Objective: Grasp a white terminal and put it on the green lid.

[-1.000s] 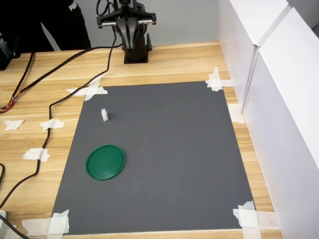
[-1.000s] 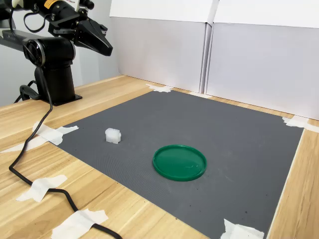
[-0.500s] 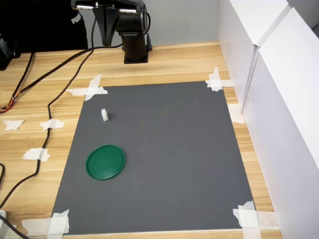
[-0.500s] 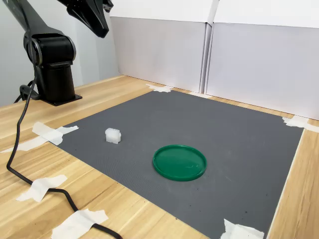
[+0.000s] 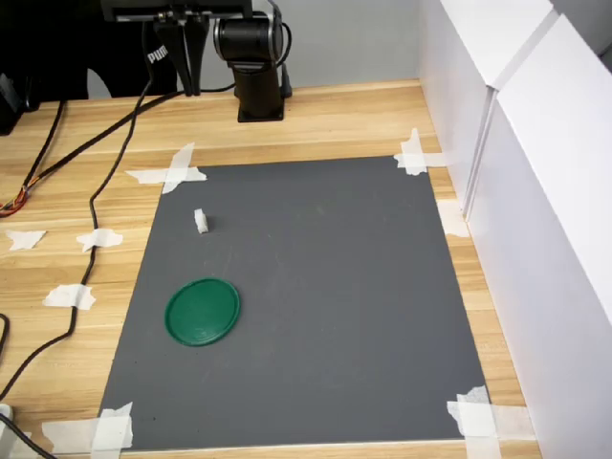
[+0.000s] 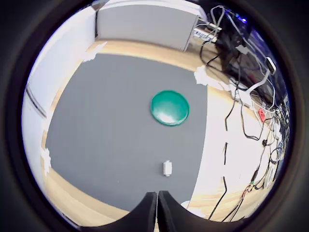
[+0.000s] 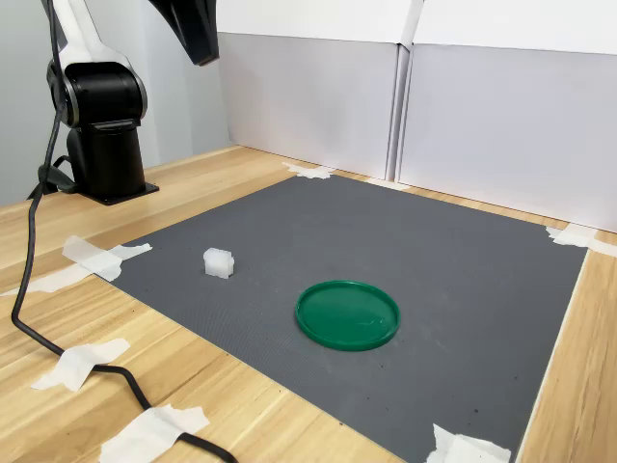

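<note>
The white terminal (image 5: 201, 221) (image 7: 219, 262) (image 6: 167, 168) is a tiny block that rests on the grey mat (image 5: 325, 287), apart from everything else. On the same mat lies the green lid (image 5: 202, 312) (image 7: 347, 314) (image 6: 169, 108), flat and with nothing on it. My gripper (image 5: 189, 76) (image 7: 204, 56) hangs high over the table's far edge, well above and behind the terminal. In the wrist view its dark fingertips (image 6: 157, 208) press together with nothing between them.
The black arm base (image 5: 259, 91) stands on the wooden table behind the mat. Black cables (image 5: 86, 220) run over the wood at the first exterior view's left, among tape pieces (image 5: 69, 296). White walls (image 5: 535, 191) line that view's right. A person in dark clothing (image 5: 67, 48) stands behind.
The arm has lifted and swung toward the first exterior view's left, and the gripper now points down from higher up. Terminal and lid have not moved.
</note>
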Robot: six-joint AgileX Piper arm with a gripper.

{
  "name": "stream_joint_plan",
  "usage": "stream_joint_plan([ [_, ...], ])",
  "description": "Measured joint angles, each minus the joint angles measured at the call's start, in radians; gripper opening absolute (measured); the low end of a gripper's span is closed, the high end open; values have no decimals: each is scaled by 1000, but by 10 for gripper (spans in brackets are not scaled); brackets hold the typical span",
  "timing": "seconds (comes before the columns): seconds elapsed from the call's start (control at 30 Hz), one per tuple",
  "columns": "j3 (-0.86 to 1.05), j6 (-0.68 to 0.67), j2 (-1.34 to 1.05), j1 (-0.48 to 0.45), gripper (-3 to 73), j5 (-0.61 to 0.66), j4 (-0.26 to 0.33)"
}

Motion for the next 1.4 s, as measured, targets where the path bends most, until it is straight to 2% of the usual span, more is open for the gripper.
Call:
stream_joint_plan([
  [0.1,0,-101,38,-52,14,17,32],
  [0.23,0,-311,72,-168,103,20,122],
  [0.33,-2,-395,102,-225,226,19,151],
  [0.53,-9,-416,184,-245,560,7,136],
  [0.67,-51,-413,228,-245,686,1,141],
  [0.8,-123,-333,264,-245,713,21,144],
  [1.17,-159,-267,292,-243,695,67,155],
  [1.4,-137,-232,337,-190,685,17,116],
])
